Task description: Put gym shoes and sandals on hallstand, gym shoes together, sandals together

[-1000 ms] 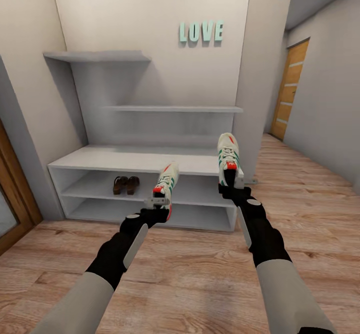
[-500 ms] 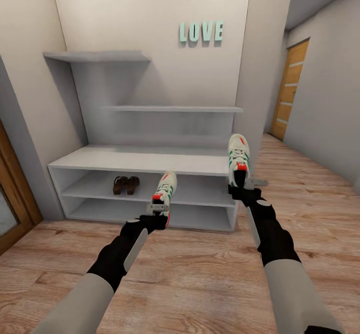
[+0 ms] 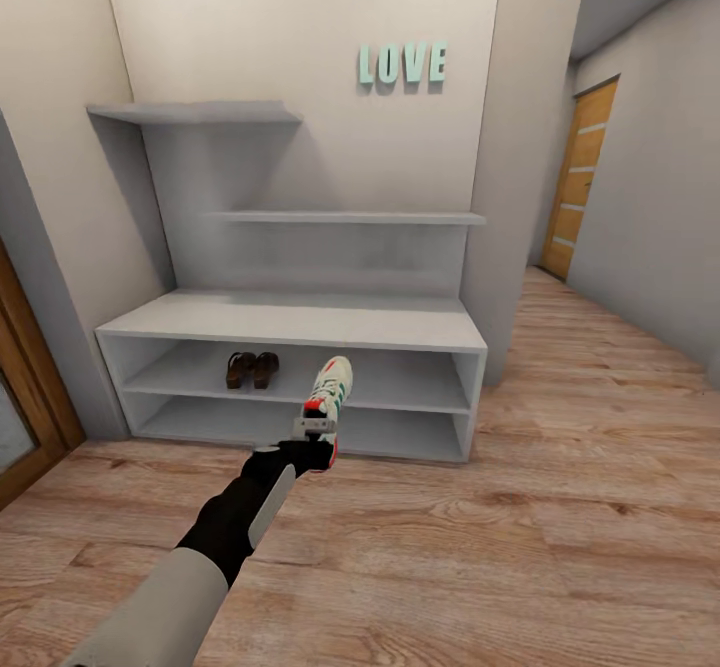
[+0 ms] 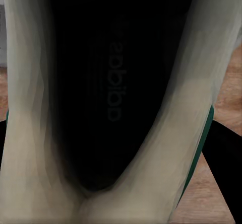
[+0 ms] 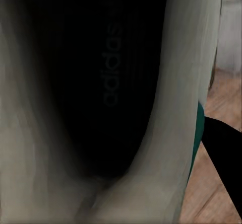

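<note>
Holding one gym shoe point(image 3: 329, 387) by its heel, the left gripper point(image 3: 312, 431) is staying closed on it in front of the hallstand point(image 3: 290, 322), with the toe pointing up toward the middle shelf. In the left wrist view, the dark inside of this shoe point(image 4: 113, 93) is sitting very close to the camera. In the right wrist view, the other gym shoe point(image 5: 111, 83) is also showing its dark inside with a green edge, so close that the right gripper seems to be gripping it, though its fingers are hidden. The two sandals point(image 3: 251, 369) are lying together on the middle shelf, left of the lifted shoe. Brown corridor floor point(image 3: 560, 527) is spreading under the arm.
</note>
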You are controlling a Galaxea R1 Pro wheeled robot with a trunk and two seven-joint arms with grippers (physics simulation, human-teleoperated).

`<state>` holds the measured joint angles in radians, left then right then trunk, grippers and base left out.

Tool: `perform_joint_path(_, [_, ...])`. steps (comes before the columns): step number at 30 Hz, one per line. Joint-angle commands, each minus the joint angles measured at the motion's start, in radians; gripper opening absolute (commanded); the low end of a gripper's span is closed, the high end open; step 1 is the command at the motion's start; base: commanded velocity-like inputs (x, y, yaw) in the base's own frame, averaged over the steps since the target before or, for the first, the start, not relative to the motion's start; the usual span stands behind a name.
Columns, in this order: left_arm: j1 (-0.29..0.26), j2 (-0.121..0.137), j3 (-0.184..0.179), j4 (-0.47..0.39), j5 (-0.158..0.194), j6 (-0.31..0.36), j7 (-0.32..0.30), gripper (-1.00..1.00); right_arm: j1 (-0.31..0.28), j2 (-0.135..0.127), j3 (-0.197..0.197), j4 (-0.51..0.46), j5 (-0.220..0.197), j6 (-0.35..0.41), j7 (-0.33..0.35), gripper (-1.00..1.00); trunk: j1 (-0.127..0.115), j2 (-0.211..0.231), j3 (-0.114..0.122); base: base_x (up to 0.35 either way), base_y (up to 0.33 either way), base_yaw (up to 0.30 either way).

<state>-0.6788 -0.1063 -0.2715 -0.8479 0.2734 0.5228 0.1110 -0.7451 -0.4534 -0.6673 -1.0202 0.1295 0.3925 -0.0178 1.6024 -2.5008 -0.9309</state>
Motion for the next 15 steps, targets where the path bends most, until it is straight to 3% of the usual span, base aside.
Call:
perform_joint_path(1, [-0.001, 0.0, -0.003, 0.004, 0.011, -0.004, 0.009, -1.0, 0.0, -0.026, -0.007, 0.018, 0.004, 0.006, 0.001, -1.0, 0.0, 0.0, -0.001, 0.0, 0.0, 0.0])
perform_joint_path(2, [-0.001, 0.0, -0.003, 0.005, 0.011, -0.009, 0.009, -1.0, 0.0, -0.042, -0.015, 0.031, 0.004, 0.006, 0.001, -1.0, 0.0, 0.0, -0.001, 0.0, 0.0, 0.0])
perform_joint_path(3, [-0.001, 0.0, -0.003, 0.009, 0.011, -0.02, 0.009, -1.0, 0.0, -0.097, -0.05, 0.074, 0.005, 0.006, 0.001, -1.0, 0.0, 0.0, -0.001, 0.0, 0.0, 0.0])
perform_joint_path(7, [-0.001, 0.0, -0.003, 0.013, 0.012, -0.028, 0.009, -1.0, 0.0, -0.217, -0.147, 0.175, 0.005, 0.006, 0.001, -1.0, 0.0, 0.0, -0.001, 0.0, 0.0, 0.0])
perform_joint_path(8, [-0.001, 0.0, -0.003, 0.013, 0.012, -0.028, 0.009, -1.0, 0.0, -0.271, -0.166, 0.218, 0.005, 0.006, 0.001, -1.0, 0.0, 0.0, -0.001, 0.0, 0.0, 0.0])
perform_joint_path(9, [-0.001, 0.0, -0.003, 0.013, 0.012, -0.029, 0.009, -1.0, 0.0, -0.283, -0.169, 0.229, 0.005, 0.006, 0.001, -1.0, 0.0, 0.0, -0.001, 0.0, 0.0, 0.0])
perform_joint_path(12, [-0.001, 0.0, -0.003, 0.013, 0.012, -0.029, 0.009, -1.0, 0.0, -0.368, -0.179, 0.319, 0.004, 0.006, -0.001, -1.0, 0.0, 0.0, -0.001, 0.0, 0.0, 0.0])
perform_joint_path(15, [-0.001, 0.0, -0.003, 0.013, 0.012, -0.029, 0.01, -1.0, 0.0, -0.431, -0.182, 0.404, 0.004, 0.006, -0.002, -1.0, 0.0, 0.0, -0.001, 0.0, 0.0, 0.0])
